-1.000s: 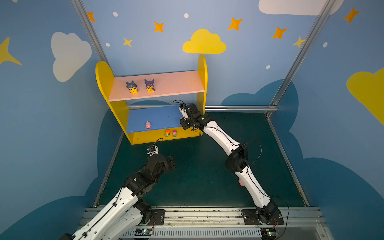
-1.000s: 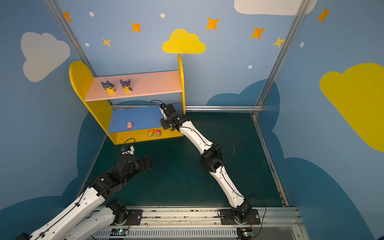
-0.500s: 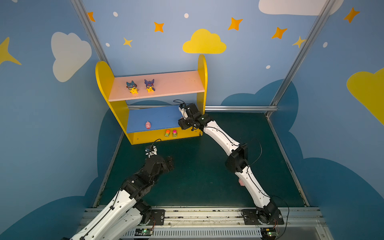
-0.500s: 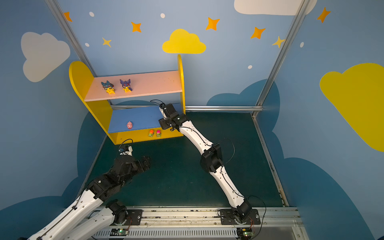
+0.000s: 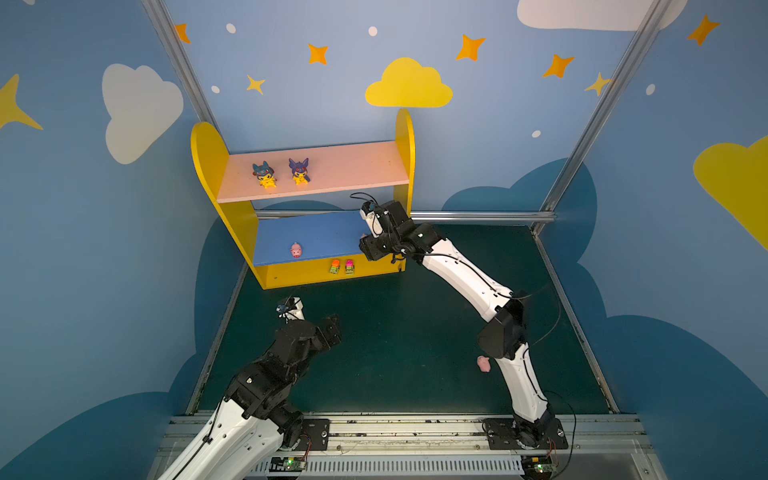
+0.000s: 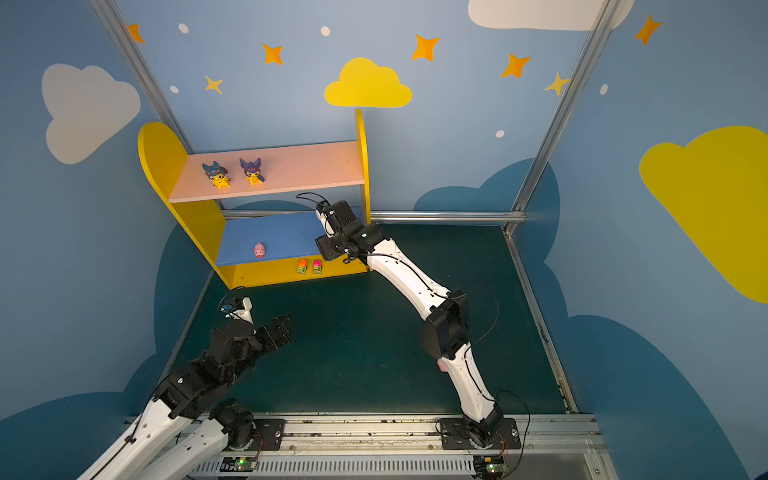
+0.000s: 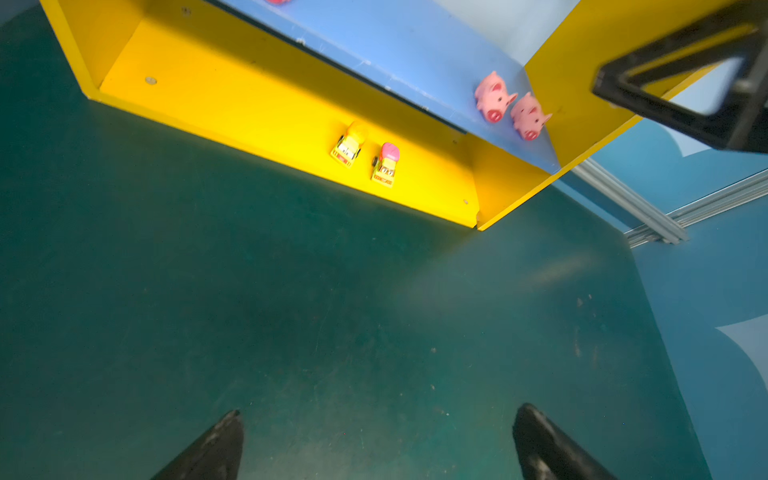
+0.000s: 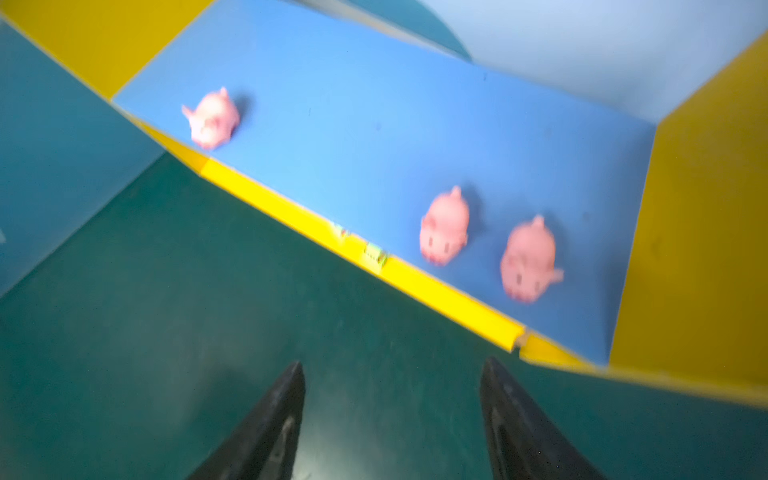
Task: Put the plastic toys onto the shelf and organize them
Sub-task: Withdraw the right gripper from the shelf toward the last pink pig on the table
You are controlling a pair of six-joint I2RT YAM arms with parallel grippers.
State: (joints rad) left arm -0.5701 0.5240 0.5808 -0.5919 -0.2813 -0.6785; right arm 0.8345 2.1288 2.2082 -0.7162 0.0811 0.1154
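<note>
With the top view read as a clock face, the shelf (image 5: pixel 208 158) stands at 11 o'clock on the green mat (image 5: pixel 395 332). The right gripper (image 8: pixel 392 363) hovers spread and empty before the blue board (image 5: pixel 324 232). The left gripper (image 7: pixel 380 410), equally spread and empty, hovers toward 9 o'clock. The blue-hooded figurine (image 5: pixel 264 174) and purple-hooded figurine (image 5: pixel 299 170) sit on the pink board (image 5: pixel 357 166), and the orange-topped car (image 5: pixel 335 266) and pink-topped car (image 5: pixel 349 266) on the yellow base. The first pig (image 5: pixel 296 250) is on the blue board toward 9 o'clock, the second pig (image 8: pixel 444 226) and third pig (image 8: pixel 528 259) toward 3. The fourth pig (image 5: pixel 483 364) lies at 4 o'clock beside the right arm's elbow. The right gripper should back out level, clear of those two pigs, then straddle the fourth pig's flanks from above.
</note>
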